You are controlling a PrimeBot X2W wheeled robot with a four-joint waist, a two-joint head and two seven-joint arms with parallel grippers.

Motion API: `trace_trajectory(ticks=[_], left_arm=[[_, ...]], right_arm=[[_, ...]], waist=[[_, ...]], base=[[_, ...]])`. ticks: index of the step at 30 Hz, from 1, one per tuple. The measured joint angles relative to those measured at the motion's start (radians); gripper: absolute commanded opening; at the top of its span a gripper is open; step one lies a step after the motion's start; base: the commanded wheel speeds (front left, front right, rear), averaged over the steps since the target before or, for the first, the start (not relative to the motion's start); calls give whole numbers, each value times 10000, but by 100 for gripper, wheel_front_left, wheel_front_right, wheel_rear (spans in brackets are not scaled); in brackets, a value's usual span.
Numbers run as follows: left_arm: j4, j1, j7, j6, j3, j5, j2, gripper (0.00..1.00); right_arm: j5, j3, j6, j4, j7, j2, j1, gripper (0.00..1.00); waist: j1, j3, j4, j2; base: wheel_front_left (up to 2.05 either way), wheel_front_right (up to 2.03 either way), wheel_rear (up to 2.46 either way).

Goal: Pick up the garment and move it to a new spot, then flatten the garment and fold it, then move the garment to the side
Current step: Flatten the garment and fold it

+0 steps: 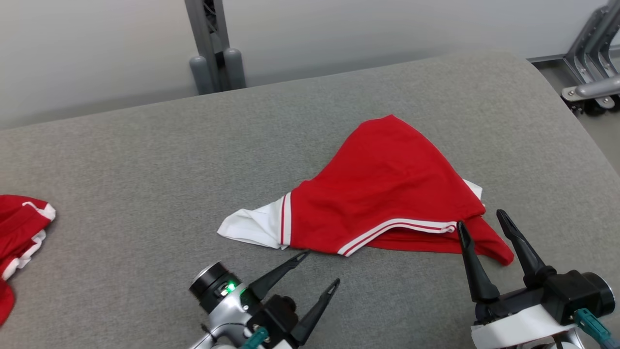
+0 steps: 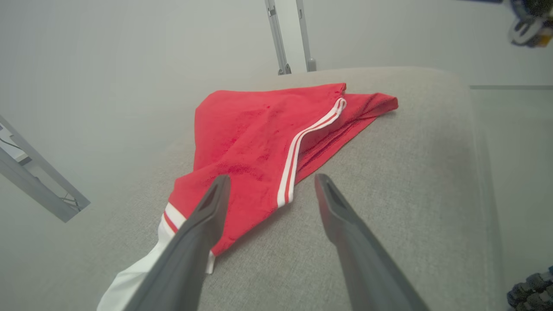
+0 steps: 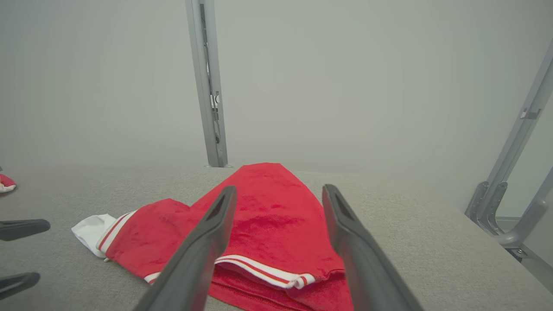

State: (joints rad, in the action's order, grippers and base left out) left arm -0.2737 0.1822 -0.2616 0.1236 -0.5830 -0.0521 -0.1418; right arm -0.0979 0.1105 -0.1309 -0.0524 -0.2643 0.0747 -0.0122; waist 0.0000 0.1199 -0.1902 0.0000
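garment (image 1: 382, 194) lies bunched right of centre on the surface (image 1: 145, 160); left tool (image 1: 321, 266) and right tool (image 1: 480, 218), both spread and empty, sit at its lower edge — a pinch may catch one layer only.

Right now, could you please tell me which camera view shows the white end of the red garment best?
The head view: the white end lies whole and unobstructed. In the left wrist view a finger covers part of it; in the right wrist view it looks small and bunched.
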Motion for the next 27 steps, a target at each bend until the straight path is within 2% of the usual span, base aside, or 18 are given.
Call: trace_trajectory(ticks=[4,6,11,18,19,20,21,22,23,27], left_arm=[[-1145,1027,0,-4,-903,-859,-130,100],[-1799,1476,2,-234,-1118,-1262,-171,100],[-2917,2182,0,-468,-1340,-1292,107,100],[-3674,2797,0,-759,-1693,-1206,215,100],[-3804,2847,2,-767,-1762,-1206,203,89],[-3804,2847,2,-767,-1762,-1206,203,48],[-3906,2892,2,-805,-1814,-1206,201,34],[-4033,2957,2,-871,-1847,-1206,203,9],[-4167,3023,2,-897,-1889,-1206,198,0],[-4441,3242,0,-1174,-1992,-1175,207,0]], right_arm=[[-4,-23,0,19,0,-35,-137,100],[-13,-6,0,35,0,-56,-200,100],[-67,-4,0,67,0,-117,-358,100],[-90,-12,0,102,0,-194,-470,100],[-92,-17,0,104,0,-201,-494,100],[-92,-17,0,104,0,-201,-494,100],[-92,-29,0,107,0,-205,-506,100],[-94,-29,0,107,0,-209,-506,100],[-94,-25,0,107,0,-215,-507,100],[-94,-77,0,109,0,-232,-550,100]], waist=[[0,183,-272,0],[0,279,-422,0],[0,573,-782,0],[0,930,-1219,0],[0,968,-1268,0],[0,968,-1268,0],[0,1003,-1311,0],[0,1030,-1351,0],[0,1051,-1388,0],[0,1112,-1455,0]], base=[[0,0,0],[0,0,0],[0,0,0],[0,0,0],[0,0,0],[0,0,0],[0,0,0],[0,0,0],[0,0,0],[0,0,0]])
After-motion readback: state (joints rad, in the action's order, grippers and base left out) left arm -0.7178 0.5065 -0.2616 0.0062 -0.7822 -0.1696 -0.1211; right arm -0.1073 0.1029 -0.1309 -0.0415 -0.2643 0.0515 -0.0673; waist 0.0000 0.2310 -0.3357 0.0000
